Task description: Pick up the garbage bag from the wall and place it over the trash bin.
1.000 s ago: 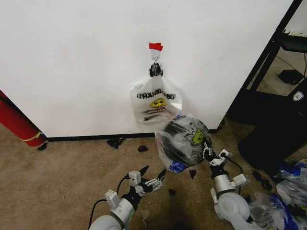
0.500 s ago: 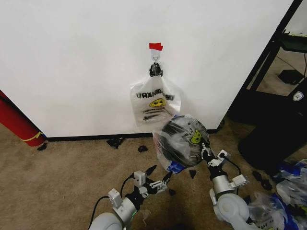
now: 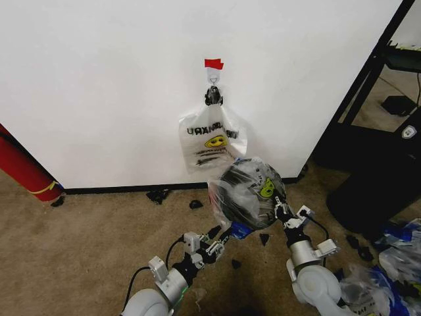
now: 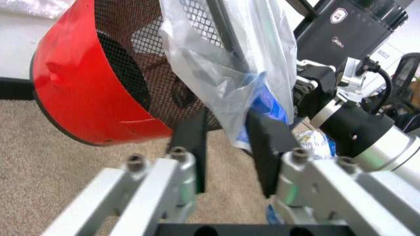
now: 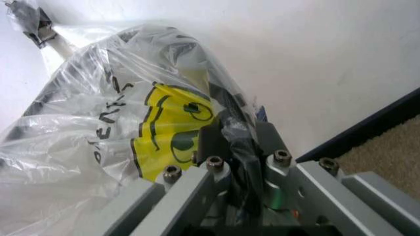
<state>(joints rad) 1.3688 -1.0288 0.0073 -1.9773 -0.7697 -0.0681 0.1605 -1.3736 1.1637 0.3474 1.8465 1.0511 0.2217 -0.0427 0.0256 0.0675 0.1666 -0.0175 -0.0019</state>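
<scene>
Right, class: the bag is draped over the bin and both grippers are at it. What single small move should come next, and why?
Probably close the left gripper on the loose bag edge. Its fingers stand open on either side of the garbage bag, which hangs past the trash bin rim. The right gripper already pinches the bag on the far side, so a second grip would let it be stretched down.

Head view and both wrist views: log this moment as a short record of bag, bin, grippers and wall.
garbage bag: draped over the trash bin's top
trash bin: black mesh, red base, standing upright
right gripper: jaws shut on the garbage bag at the bin's rim
left gripper: jaws open around a hanging fold of bag
wall: a second bag hangs from the hook
</scene>
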